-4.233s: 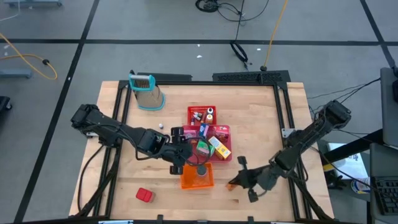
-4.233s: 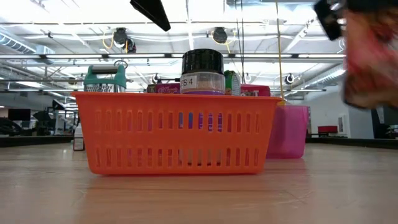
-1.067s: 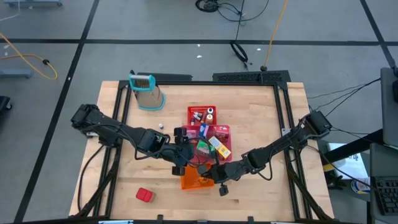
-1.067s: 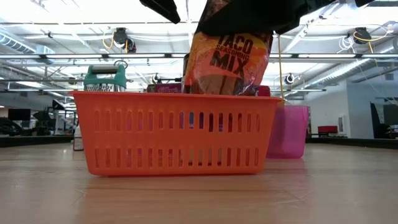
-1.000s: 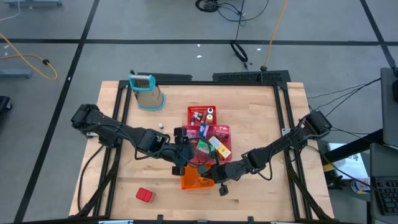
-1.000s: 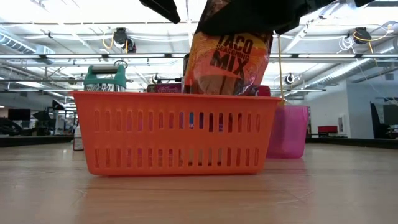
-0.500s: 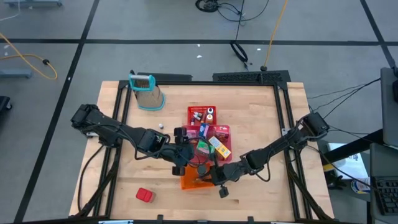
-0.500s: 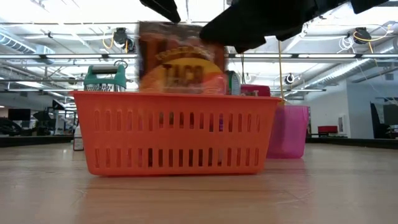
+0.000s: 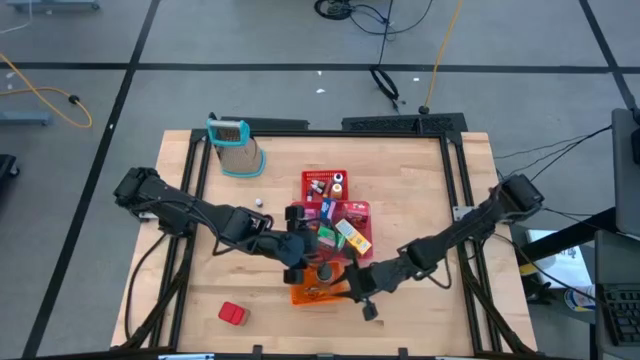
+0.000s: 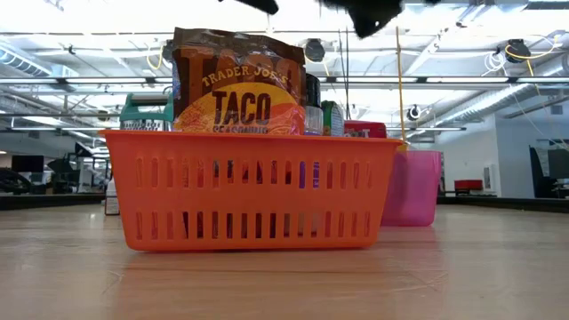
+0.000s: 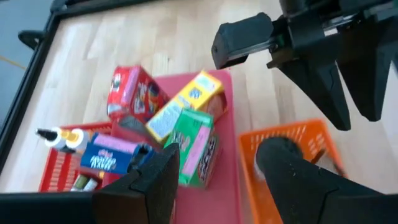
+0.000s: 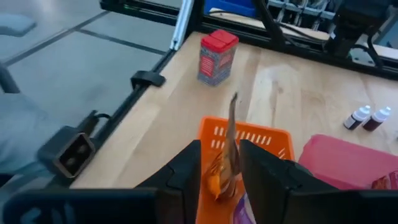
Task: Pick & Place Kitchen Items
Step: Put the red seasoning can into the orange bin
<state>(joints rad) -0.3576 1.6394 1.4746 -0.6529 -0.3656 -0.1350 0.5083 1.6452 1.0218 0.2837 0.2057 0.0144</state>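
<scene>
Right gripper [image 12: 219,163] hangs just above the orange slotted plastic basket [image 12: 277,137], its fingers parted either side of the brown-and-orange taco seasoning packet's [image 12: 229,160] upper edge. That packet stands upright on edge inside the basket. Left gripper [image 11: 217,177], spread and empty, hovers beside it over the pink tray [image 11: 225,193].

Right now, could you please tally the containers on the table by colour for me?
Orange basket: 1
Pink tray: 1
Red basket: 1
Total: 3
</scene>
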